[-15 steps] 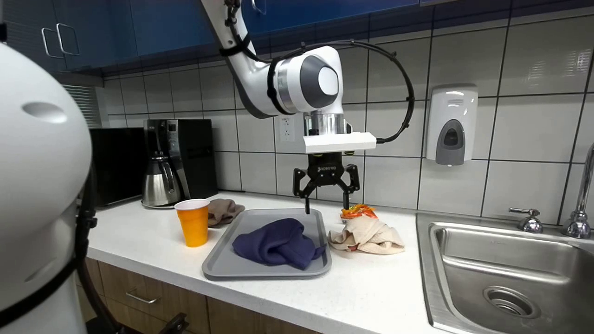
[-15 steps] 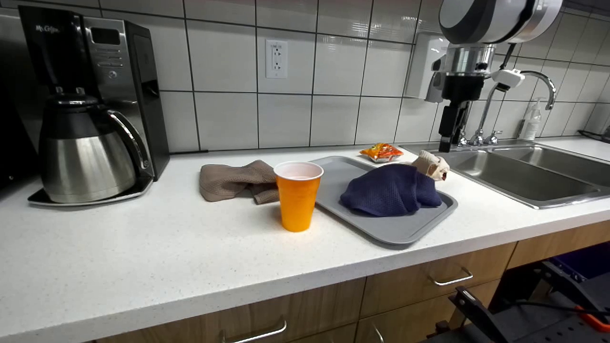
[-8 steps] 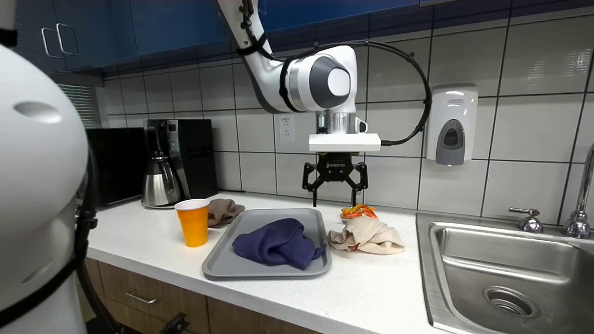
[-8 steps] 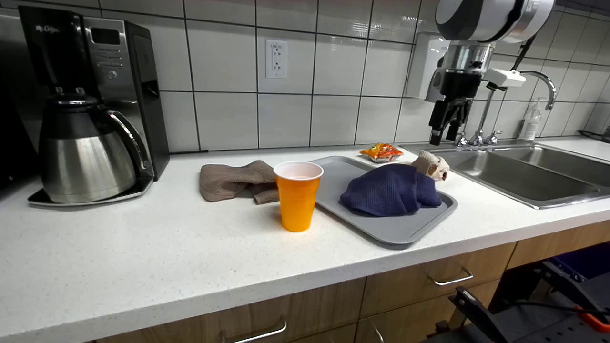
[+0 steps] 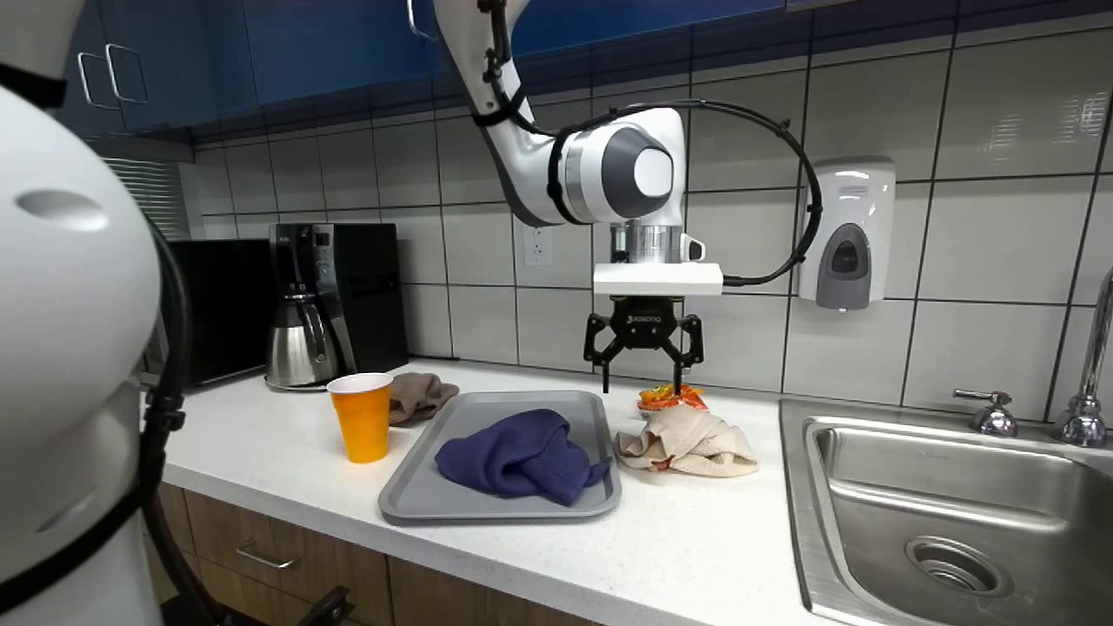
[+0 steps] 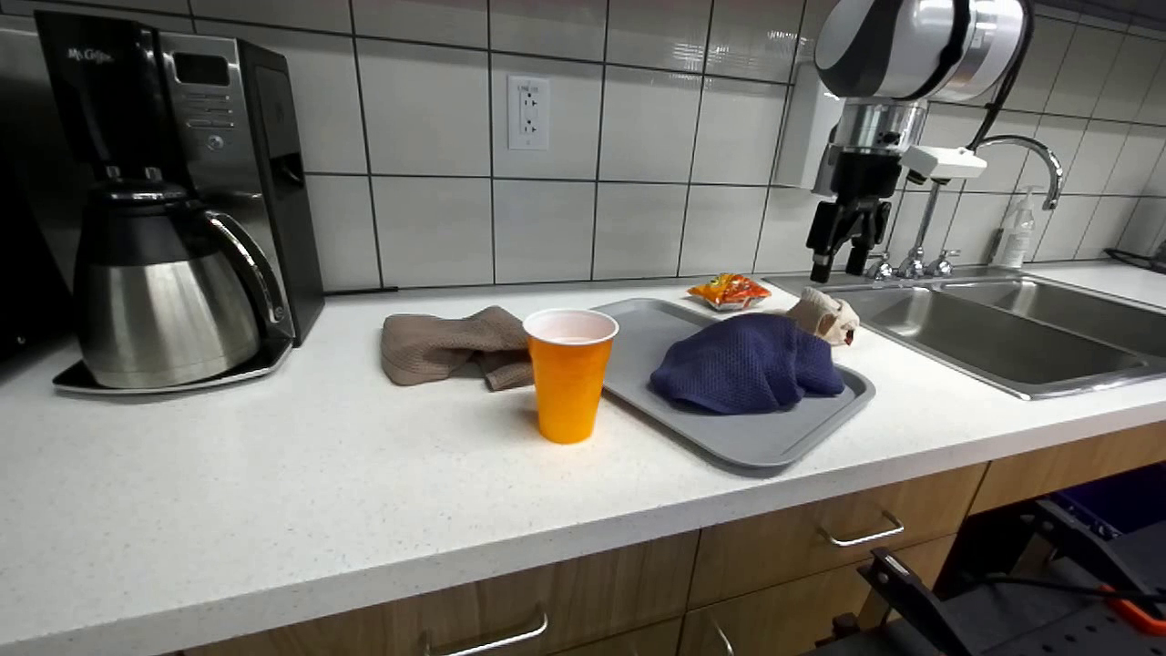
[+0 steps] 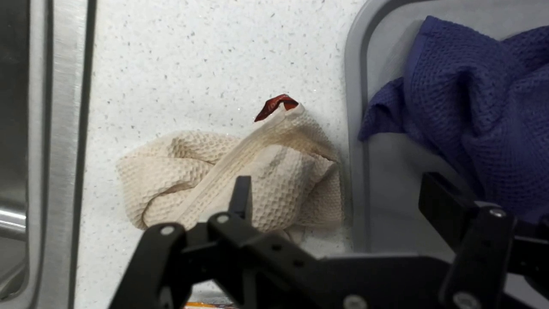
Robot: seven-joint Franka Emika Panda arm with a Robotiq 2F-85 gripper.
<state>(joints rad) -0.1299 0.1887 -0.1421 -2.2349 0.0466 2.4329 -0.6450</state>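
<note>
My gripper [image 5: 642, 391] is open and empty, pointing down above the counter; it also shows in an exterior view [image 6: 838, 271] and in the wrist view [image 7: 336, 184]. Nearest below is a crumpled beige waffle cloth [image 7: 274, 184], seen in both exterior views [image 5: 696, 445] [image 6: 824, 317]. A dark red wrapper corner [image 7: 276, 106] sticks out from under it; the rest is hidden. An orange-red snack packet [image 6: 729, 292] lies behind the cloth [image 5: 665, 397]. A navy cloth [image 5: 522, 456] lies bunched on a grey tray [image 5: 413, 500] beside it. In the wrist view one finger overlaps the beige cloth, the other the tray.
An orange cup [image 5: 361, 422] stands beside the tray, with a brown cloth [image 6: 455, 346] behind it. A coffee maker [image 6: 173, 237] stands farther along. A metal sink [image 5: 948, 478] with faucet lies on the opposite side. A soap dispenser [image 5: 848, 235] hangs on the tiled wall.
The arm has moved toward the sink side, over the beige cloth, and the gripper has turned slightly. It dipped a little in the last half second. The fingers stay open; the objects have not moved.
</note>
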